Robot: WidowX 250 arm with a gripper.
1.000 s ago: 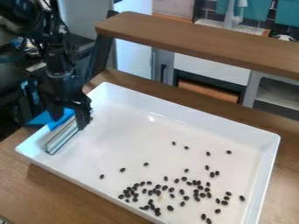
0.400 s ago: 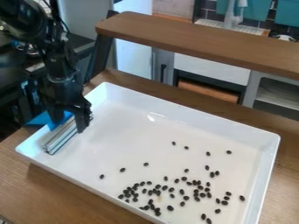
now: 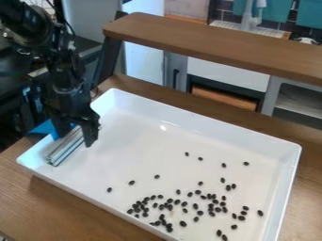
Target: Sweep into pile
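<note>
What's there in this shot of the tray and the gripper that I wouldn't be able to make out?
All in the camera view:
- Far end of the metal bar: hidden behind the gripper.
- What the gripper grips, if anything: its own dark body covers the contact.
- The tray's nearest corner: cut off by the bottom edge.

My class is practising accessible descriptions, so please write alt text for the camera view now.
Dark beans lie scattered in a white tray on a wooden table, thickest towards the near edge. At the tray's left end, a black robot arm's claw is at a metal bar with a blue piece.
</note>
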